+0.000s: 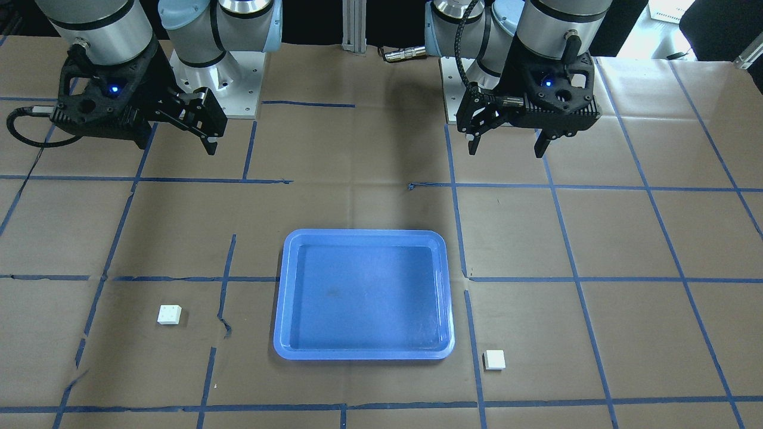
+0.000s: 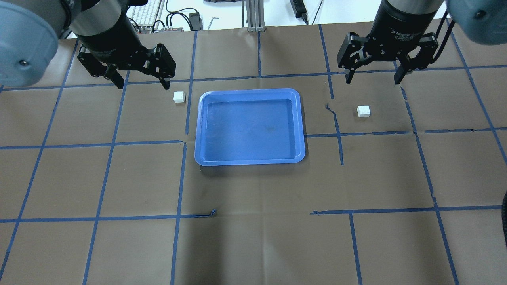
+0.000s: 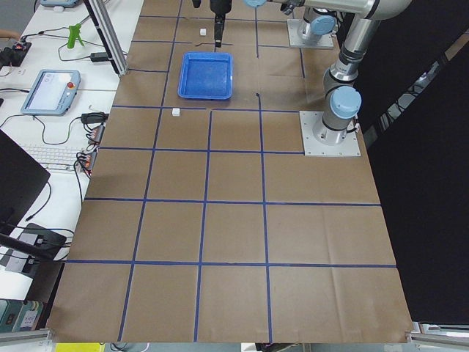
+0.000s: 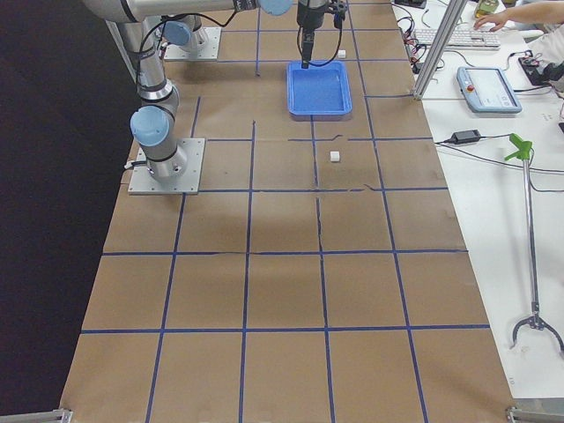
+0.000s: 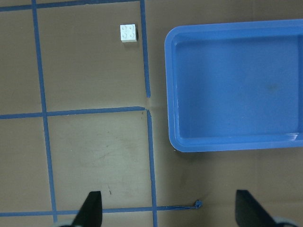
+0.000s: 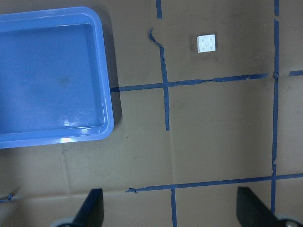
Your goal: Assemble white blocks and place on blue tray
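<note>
The blue tray (image 1: 363, 298) lies empty at mid-table; it also shows in the overhead view (image 2: 249, 126). One white block (image 2: 179, 97) lies studs up just beyond the tray's left far corner, below and right of my left gripper (image 2: 143, 84). The other white block (image 2: 363, 111) lies right of the tray, just nearer than my right gripper (image 2: 372, 79). Both grippers hover open and empty above the table. The left wrist view shows the left block (image 5: 128, 33) and the tray (image 5: 170, 94). The right wrist view shows the right block (image 6: 207, 43) and the tray (image 6: 108, 94).
Brown paper with a blue tape grid covers the table, torn in places (image 2: 330, 109). The arm bases (image 1: 220, 89) stand at the robot's edge. A side desk carries a keyboard and teach pendant (image 4: 487, 88), and an operator's hand (image 4: 493, 18) shows there.
</note>
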Controlling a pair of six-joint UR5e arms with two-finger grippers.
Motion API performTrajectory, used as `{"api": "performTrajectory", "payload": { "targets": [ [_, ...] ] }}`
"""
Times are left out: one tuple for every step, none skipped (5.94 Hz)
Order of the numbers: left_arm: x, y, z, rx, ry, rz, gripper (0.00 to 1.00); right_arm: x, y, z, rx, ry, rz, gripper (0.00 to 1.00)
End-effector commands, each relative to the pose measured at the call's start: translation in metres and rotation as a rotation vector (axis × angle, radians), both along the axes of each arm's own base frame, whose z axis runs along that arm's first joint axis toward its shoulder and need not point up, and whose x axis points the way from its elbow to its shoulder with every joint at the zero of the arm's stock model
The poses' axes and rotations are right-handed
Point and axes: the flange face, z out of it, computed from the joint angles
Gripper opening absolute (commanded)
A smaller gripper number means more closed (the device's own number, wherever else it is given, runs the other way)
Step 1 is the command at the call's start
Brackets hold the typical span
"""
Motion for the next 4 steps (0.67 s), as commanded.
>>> {"api": "performTrajectory", "payload": {
  "targets": [
    [-0.0007,0.0000,-0.0007,0.001,0.000,-0.001,0.99,0.0000,0.0000,0.0000,0.000,0.000,0.000,1.00],
    [0.0013,-0.0013,-0.0015,0.003,0.001,0.002,0.99,0.0000,0.0000,0.0000,0.000,0.000,0.000,1.00],
    [0.0004,-0.0037,-0.0053,0.010,0.001,-0.003,0.99,0.0000,0.0002,-0.0002,0.002,0.000,-0.003,1.00],
    [0.0007,-0.0038,-0.0040,0.009,-0.002,-0.004,0.99,0.0000,0.0008,-0.0007,0.008,0.000,-0.006,1.00]
  ]
}}
